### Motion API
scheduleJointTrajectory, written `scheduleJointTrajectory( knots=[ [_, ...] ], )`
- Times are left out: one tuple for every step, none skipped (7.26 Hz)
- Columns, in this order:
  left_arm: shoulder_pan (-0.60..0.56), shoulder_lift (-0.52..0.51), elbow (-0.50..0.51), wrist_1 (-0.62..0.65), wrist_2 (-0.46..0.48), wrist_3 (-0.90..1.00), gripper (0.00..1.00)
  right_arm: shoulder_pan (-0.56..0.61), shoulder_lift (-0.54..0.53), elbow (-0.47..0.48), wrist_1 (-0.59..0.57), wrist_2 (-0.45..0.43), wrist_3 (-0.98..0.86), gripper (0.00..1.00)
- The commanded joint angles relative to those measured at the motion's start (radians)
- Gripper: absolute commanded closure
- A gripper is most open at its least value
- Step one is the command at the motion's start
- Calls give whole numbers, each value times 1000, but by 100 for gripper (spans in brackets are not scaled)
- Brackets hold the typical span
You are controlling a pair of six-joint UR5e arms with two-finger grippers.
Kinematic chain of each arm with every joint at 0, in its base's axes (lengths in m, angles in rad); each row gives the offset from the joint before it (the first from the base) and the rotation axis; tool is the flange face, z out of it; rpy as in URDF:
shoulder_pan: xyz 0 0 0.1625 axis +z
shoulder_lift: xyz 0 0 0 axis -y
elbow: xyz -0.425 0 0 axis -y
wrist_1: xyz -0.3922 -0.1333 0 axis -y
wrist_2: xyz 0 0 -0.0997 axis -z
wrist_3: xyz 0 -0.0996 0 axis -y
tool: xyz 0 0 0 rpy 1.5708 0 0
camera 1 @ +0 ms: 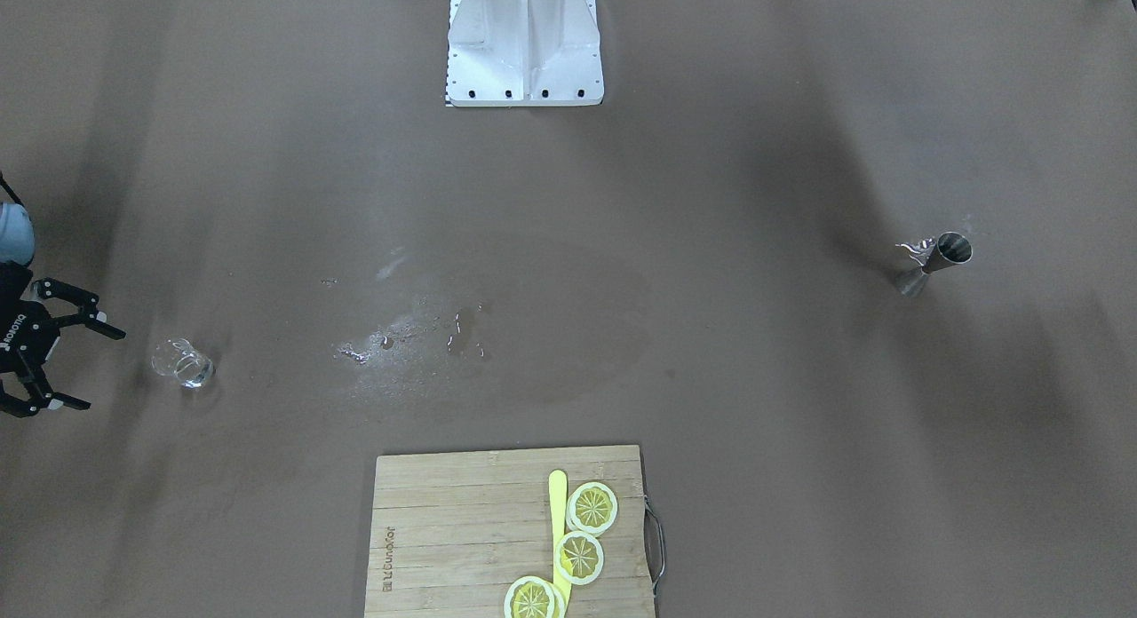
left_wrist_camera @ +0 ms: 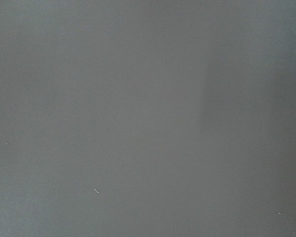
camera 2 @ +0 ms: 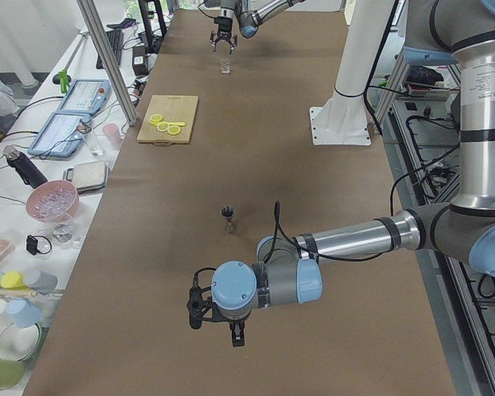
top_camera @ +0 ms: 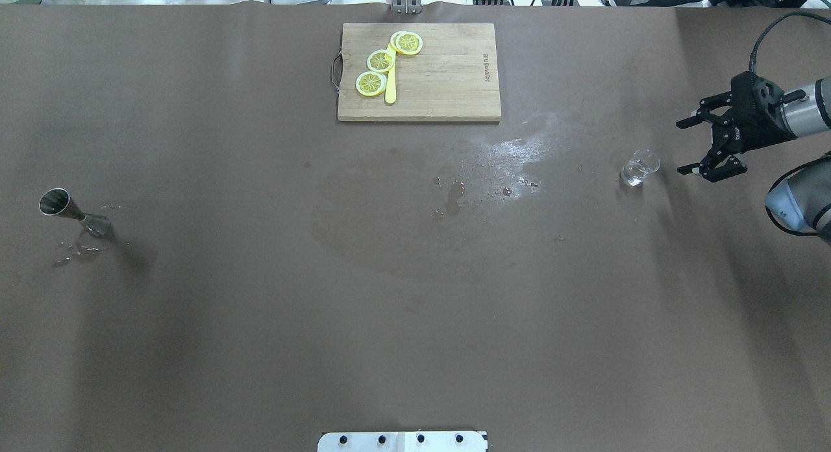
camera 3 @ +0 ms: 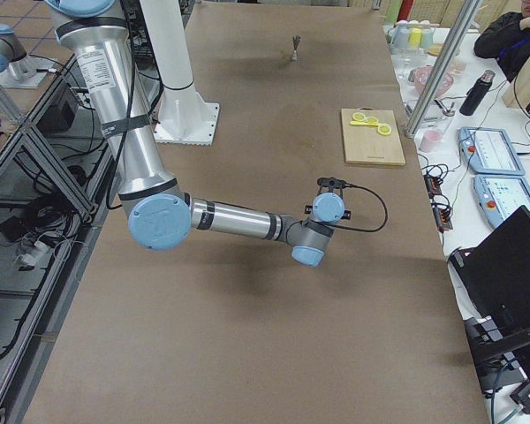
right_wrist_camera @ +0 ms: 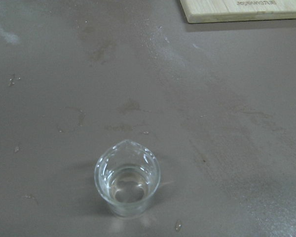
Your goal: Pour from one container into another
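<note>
The small clear glass beaker [top_camera: 639,167] stands upright on the brown table, with a little clear liquid in it in the right wrist view [right_wrist_camera: 127,178]. My right gripper [top_camera: 682,148] hovers just beside it, open, with nothing between its fingers; the front-facing view shows the same gripper [camera 1: 102,369] and beaker [camera 1: 182,363]. The steel jigger [top_camera: 71,213] stands upright far across the table, with droplets around its foot [camera 1: 934,263]. My left gripper [camera 2: 219,326] shows only in the exterior left view, high over bare table in front of the jigger [camera 2: 228,217]; I cannot tell its state. The left wrist view shows only plain grey.
A wooden cutting board [top_camera: 448,82] with three lemon slices [top_camera: 381,60] and a yellow knife [top_camera: 390,82] lies at the far edge. Wet patches [top_camera: 506,160] spread between board and beaker. The white robot base [camera 1: 524,45] stands at the near middle.
</note>
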Motion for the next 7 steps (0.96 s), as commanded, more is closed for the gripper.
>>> scheduleJointTrajectory(
  knots=[
    [0,0,-3,-1,0,0,1,-23,3,-1,0,-11,1,1],
    [0,-2,-9,-1,-5,-3,1,-26,10,-11,0,-20,2,1],
    [0,-5,-9,-5,-3,1,1,-38,18,-16,0,-36,2,1],
    [0,-3,-20,-9,-11,6,1,-52,23,-17,0,-48,2,1],
    [2,-3,-35,-13,-18,8,1,-69,29,-19,0,-65,4,1],
    [2,-5,-47,-28,-23,9,1,-75,30,-19,-2,-77,4,1],
    [2,3,-66,-76,-64,11,1,-77,33,-21,-2,-77,5,1]
  ],
)
